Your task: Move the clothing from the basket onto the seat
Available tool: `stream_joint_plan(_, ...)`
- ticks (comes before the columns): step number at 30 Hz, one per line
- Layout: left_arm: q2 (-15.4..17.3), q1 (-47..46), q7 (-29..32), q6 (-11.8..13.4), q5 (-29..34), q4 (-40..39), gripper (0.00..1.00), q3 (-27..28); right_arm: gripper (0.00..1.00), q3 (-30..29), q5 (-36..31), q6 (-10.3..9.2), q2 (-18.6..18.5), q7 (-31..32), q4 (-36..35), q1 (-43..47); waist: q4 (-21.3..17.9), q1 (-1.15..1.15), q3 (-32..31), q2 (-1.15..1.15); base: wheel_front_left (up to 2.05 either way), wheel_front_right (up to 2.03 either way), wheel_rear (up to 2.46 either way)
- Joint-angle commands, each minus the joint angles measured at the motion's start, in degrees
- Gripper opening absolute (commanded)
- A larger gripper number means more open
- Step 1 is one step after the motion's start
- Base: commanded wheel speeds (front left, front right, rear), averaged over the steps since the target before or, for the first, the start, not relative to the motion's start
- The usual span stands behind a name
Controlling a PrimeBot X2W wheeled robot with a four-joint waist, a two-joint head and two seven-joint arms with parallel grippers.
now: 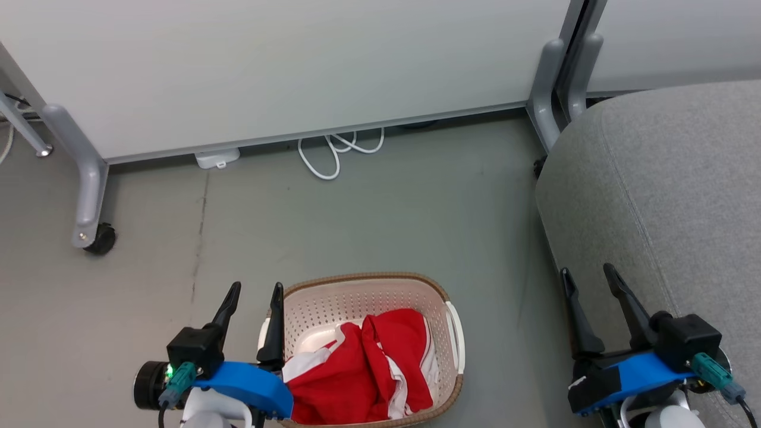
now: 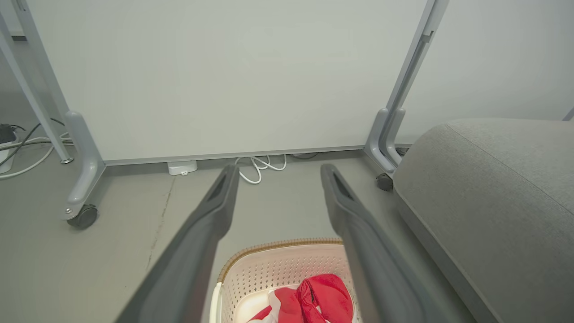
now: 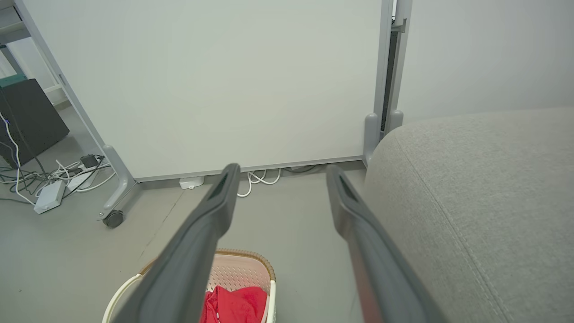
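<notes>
- Head view: the left gripper (image 1: pixel 256 291) hangs above the left rim of the basket (image 1: pixel 368 277), fingers spread wide and empty, the inner finger over the basket's left handle.
- Head view: the right gripper (image 1: pixel 587 271) hangs at the near edge of the seat (image 1: pixel 666 178), fingers spread wide and empty.
- Head view: the clothing (image 1: pixel 362 368), a crumpled red heap with white trim, lies inside the basket against its near and right walls. The far part of the basket floor is bare. The basket stands on the grey floor (image 1: pixel 386 208), left of the seat and apart from it.
- Left wrist view: the left gripper (image 2: pixel 279 168) shows a wide gap between its two fingers, with nothing in it. The red clothing (image 2: pixel 323 296) and the perforated basket wall (image 2: pixel 269 273) lie below, between the fingers. The seat (image 2: pixel 493 202) rises at the right.
- Right wrist view: the right gripper (image 3: pixel 280 168) shows the same wide, empty gap. The basket lies low and to the left, and the seat surface (image 3: pixel 471 202) to the right carries no fabric.
- Task status, as judged: no transfer is complete. All visible clothing is in the basket, no garment is gripped, and the visible seat area is bare. Grasp, lift, carry and release remain for every garment.
</notes>
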Motion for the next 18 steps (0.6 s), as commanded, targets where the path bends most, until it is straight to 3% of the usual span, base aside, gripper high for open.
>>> stream_joint_plan(1,0.17,-1.8,-0.06,-0.25,-0.15,0.61,1.0,-0.44,1.0,0.23,-0.2,0.03,-0.28,-0.09,-0.34,-1.08,-1.06,-0.01,2.34,0.0,0.0,0.0,0.0)
stream_joint_plan(18,3.78,-19.67,1.05,-1.11,-1.46,22.67,1.0,-8.28,1.0,7.97,-0.9,0.03,-0.23,-1.59,-2.8,-12.13,-9.51,-0.01,22.18,0.0,0.0,0.0,0.0)
